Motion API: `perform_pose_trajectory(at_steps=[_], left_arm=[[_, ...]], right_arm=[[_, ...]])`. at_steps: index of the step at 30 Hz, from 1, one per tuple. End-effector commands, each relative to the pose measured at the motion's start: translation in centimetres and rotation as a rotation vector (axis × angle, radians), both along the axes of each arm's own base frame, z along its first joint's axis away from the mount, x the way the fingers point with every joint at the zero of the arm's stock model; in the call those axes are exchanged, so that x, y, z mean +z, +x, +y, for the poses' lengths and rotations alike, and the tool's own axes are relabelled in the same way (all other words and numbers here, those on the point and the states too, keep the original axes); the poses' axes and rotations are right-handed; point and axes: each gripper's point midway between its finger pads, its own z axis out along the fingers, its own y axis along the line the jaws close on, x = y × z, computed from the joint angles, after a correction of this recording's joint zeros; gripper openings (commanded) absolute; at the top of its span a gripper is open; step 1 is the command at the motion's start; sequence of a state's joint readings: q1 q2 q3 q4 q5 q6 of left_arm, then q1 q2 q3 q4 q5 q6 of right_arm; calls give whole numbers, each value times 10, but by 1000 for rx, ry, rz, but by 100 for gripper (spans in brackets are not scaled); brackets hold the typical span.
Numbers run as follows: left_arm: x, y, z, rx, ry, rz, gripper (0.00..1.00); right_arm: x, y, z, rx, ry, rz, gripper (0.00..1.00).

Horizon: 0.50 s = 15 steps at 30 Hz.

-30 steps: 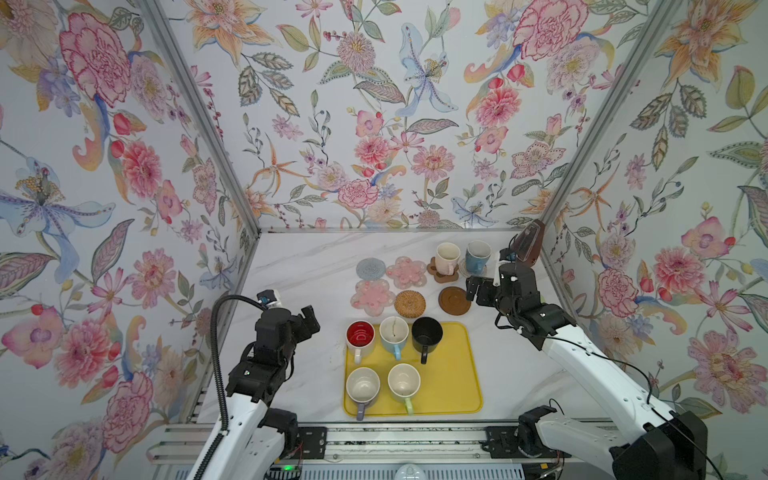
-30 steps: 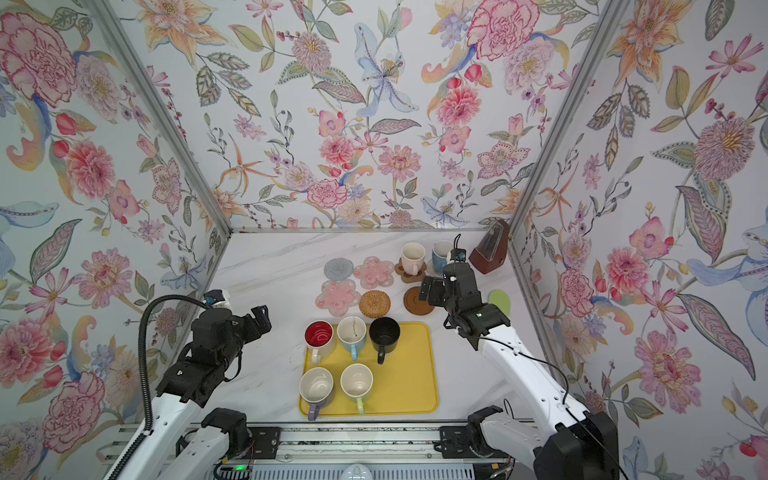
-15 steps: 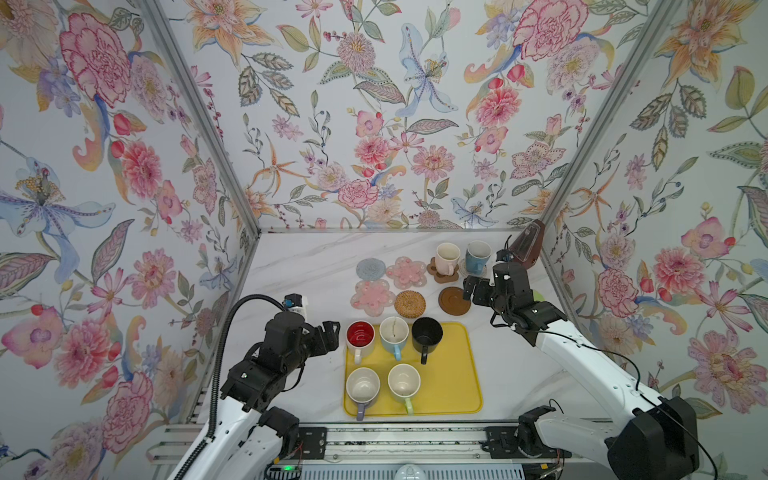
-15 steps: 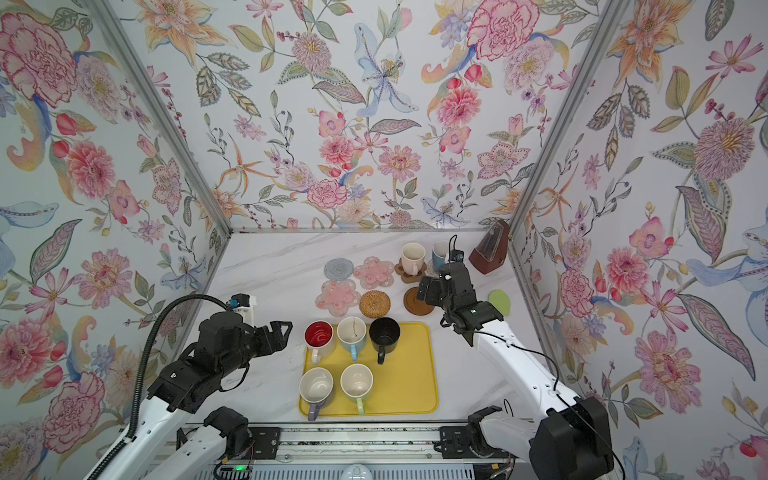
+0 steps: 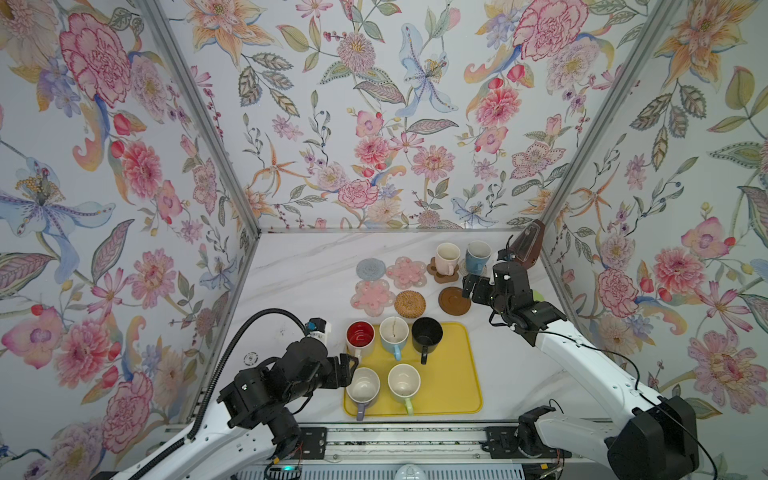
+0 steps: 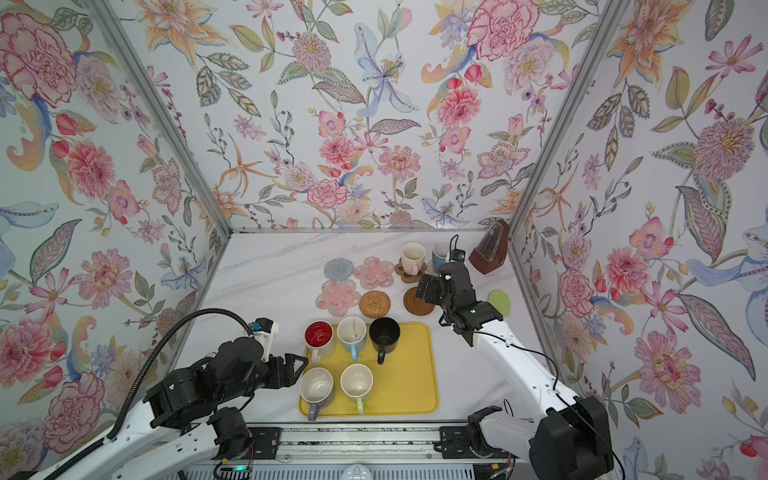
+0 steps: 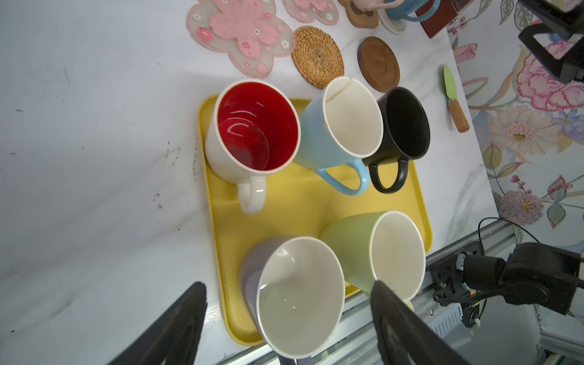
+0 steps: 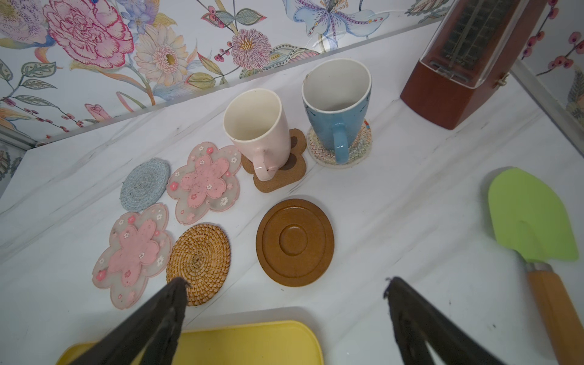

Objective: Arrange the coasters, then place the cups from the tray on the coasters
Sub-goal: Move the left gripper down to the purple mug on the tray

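The yellow tray (image 5: 453, 374) carries a red-lined white cup (image 5: 360, 336), a light blue one (image 5: 394, 332), a black one (image 5: 427, 334), a purple one (image 5: 363, 388) and a green one (image 5: 404, 384). Behind it lie a grey coaster (image 5: 371, 269), two pink flower coasters (image 5: 406, 272), a rattan one (image 5: 410, 303) and a wooden disc (image 5: 453, 300). A pink cup (image 5: 447, 257) stands on the paw coaster and a blue cup (image 5: 478, 255) on the beige one. My left gripper (image 7: 287, 284) is open, above and beside the purple cup (image 7: 300, 294), not touching it. My right gripper (image 8: 284, 282) hangs open by the wooden disc (image 8: 295, 241).
A brown metronome (image 5: 528, 249) stands in the back right corner. A green spatula (image 8: 534, 221) lies near the right wall. Floral walls close in the left, back and right. A metal rail (image 5: 395, 440) runs along the front edge.
My left gripper has swung right, from beside the tray to the purple cup, and its fingers have narrowed a little. My right gripper has stayed by the wooden disc, still open.
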State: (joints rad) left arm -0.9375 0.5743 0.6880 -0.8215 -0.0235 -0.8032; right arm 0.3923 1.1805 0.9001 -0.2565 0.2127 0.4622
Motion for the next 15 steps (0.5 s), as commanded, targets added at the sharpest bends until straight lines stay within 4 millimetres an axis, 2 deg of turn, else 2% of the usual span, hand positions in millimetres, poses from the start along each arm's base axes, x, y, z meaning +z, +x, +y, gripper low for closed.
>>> perform_pose_trajectory(at_steps=[1, 11, 15], left_arm=[[-8, -10, 0, 8, 31, 34, 83], [-29, -58, -17, -106, 95, 91, 82], [-42, -73, -16, -135, 162, 122, 82]], right_arm=[[-8, -3, 3, 2, 12, 19, 99], [-9, -7, 0, -4, 11, 22, 99], [-8, -6, 0, -4, 15, 16, 99]])
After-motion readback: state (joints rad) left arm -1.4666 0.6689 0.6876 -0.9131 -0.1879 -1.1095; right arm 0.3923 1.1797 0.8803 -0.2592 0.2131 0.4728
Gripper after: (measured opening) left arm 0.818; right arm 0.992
